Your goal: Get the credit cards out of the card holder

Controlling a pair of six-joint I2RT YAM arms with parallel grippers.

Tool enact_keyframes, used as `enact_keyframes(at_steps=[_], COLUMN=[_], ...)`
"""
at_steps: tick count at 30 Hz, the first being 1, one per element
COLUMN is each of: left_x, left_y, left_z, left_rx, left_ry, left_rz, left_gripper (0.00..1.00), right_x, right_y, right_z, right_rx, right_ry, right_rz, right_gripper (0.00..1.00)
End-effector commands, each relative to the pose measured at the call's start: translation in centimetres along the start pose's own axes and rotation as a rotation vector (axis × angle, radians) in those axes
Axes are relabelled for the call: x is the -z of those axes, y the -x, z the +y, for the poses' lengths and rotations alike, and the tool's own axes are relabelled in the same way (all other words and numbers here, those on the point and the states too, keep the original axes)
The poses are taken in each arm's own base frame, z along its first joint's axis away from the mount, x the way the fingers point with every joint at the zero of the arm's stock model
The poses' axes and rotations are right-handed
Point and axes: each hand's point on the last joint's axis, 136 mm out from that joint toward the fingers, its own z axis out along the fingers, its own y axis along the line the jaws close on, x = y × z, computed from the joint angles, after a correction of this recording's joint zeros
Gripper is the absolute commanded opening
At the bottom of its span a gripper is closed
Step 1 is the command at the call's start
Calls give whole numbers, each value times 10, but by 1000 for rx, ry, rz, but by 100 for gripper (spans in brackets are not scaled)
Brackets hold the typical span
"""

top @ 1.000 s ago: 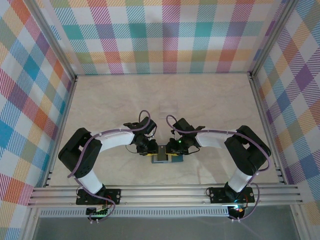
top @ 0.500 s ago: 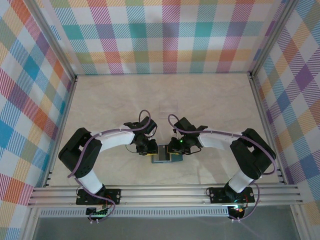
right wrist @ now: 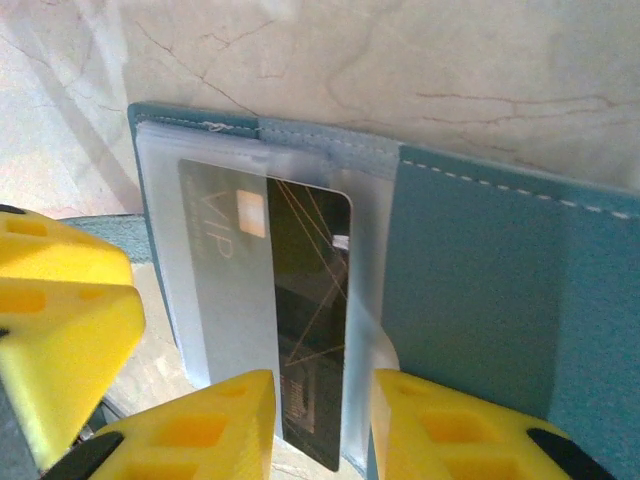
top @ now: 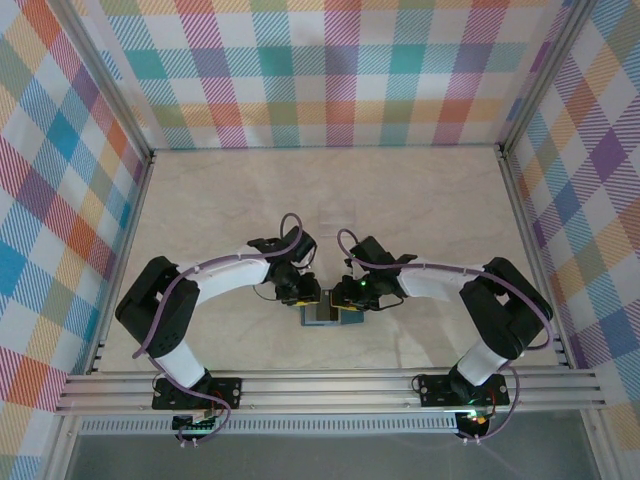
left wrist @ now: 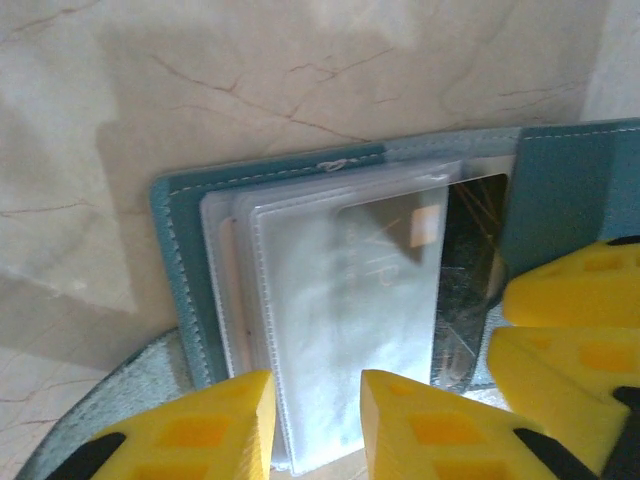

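Yellow fingers of the left hand stand a narrow gap apart, with the near edge of the clear sleeves between them; whether they pinch it I cannot tell. The right hand is likewise slightly parted, its fingers on either side of the near end of a card, and I cannot tell whether it has a grip. The card is dark with thin gold lines, a pale chip and "VIP" lettering, half veiled by a frosted sleeve. Its long side runs parallel to the fold of the holder. The teal holder, pale stitching along its rim, lies open and flat on the marbled tabletop. From above it sits between the two hands, near the front middle, spread left to right.
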Motion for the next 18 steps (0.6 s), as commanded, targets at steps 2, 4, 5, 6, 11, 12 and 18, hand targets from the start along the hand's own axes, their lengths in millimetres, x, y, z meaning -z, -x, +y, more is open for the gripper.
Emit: enact_keyframes(at_steps=[2, 4, 5, 6, 11, 12, 18], left_x=[-8, -15, -16, -19, -26, -27, -33], left_y=[-9, -13, -13, -14, -20, -20, -24], left_z=[4, 11, 14, 17, 34, 35, 39], left_rx=[-48, -48, -47, -49, -55, -57, -51], left_ry=[83, 113, 125, 139, 215, 217, 225], left_rz=[48, 69, 76, 82, 112, 114, 137], left_gripper=[30, 30, 30, 30, 27, 26, 23], right_x=[-7, -9, -10, -11, -16, -18, -22], right_y=[-2, -3, -4, -3, -5, -6, -5], right_z=[-2, -4, -7, -9, -10, -11, -5], right_rx=[-22, -25, -31, -35, -39, -42, -58], right_ry=[28, 22, 12, 9, 45, 56, 168], right_rz=[26, 31, 35, 35, 53, 58, 60], right_gripper=[32, 32, 32, 32, 30, 30, 26])
